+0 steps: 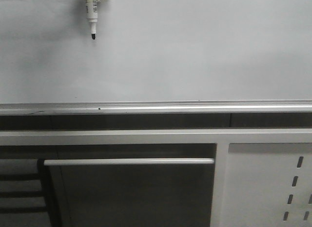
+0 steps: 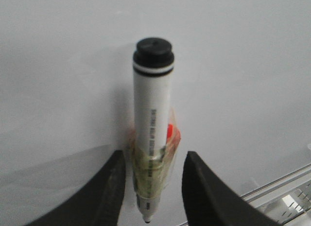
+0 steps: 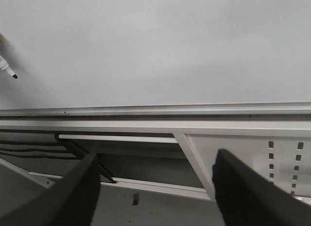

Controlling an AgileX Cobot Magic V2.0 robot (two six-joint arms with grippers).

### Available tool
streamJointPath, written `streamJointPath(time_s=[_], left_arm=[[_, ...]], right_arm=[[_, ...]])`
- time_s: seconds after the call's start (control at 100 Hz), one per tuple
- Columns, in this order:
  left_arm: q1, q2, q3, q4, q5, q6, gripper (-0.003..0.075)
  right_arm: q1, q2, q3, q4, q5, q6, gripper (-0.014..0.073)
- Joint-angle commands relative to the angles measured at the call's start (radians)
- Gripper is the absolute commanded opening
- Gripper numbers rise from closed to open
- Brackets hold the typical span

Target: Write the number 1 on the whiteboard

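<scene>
The whiteboard [image 1: 185, 51] fills the upper half of the front view, a pale grey-white surface with a silver edge strip [image 1: 156, 108] running along its lower border. No pen stroke can be made out on it in any view, so the number 1 is not yet drawn.

At about eleven o'clock in the front view, a marker [image 1: 91, 14] hangs tip-down against the board, its black tip [image 1: 92, 36] close to the surface; whether it touches cannot be told. Its white barrel carries small print, and its upper part runs out of frame.

In the left wrist view the marker's black end cap [image 2: 153, 53] faces the camera, and the barrel runs down between the two dark fingers [image 2: 109, 192] of the left gripper [image 2: 150, 187]. Clear tape with a red patch [image 2: 171, 133] wraps the barrel there. The jaws stand on either side of the taped barrel, not pinching it.

The right gripper [image 3: 155, 187] hangs away from the board, below the edge strip, its jaws spread wide with nothing between them. Beyond it a white metal frame [image 3: 146, 126] and a perforated panel [image 3: 282, 158] show, the panel at four o'clock in the front view.
</scene>
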Motion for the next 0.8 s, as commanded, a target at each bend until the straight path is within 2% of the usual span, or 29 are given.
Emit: streamJointPath(time_s=[0.0,0.25,0.53,0.68,0.79], left_arm=[[-0.007,0.004,-0.034,0.025,0.014,0.000,0.0262],[-0.007,0.014,-0.034,0.029,-0.014,0.000,0.0246],[-0.007,0.012,-0.034,0.029,-0.016,0.000,0.0096],[-0.007,0.010,-0.034,0.029,-0.016,0.000,-0.0021],[-0.007,0.001,-0.034,0.029,-0.016,0.000,-0.0020]], right_arm=[[0.000,0.014,-0.036,0.026,-0.052,-0.006,0.0449],[0.000,0.014,-0.036,0.026,-0.047,-0.006,0.0449],[0.000,0.014,-0.036,0.026,-0.047,-0.006,0.0449],[0.000,0.014,-0.036,0.026,-0.047,-0.006,0.0449],[0.000,0.014,-0.036,0.026,-0.047,-0.006,0.0449]])
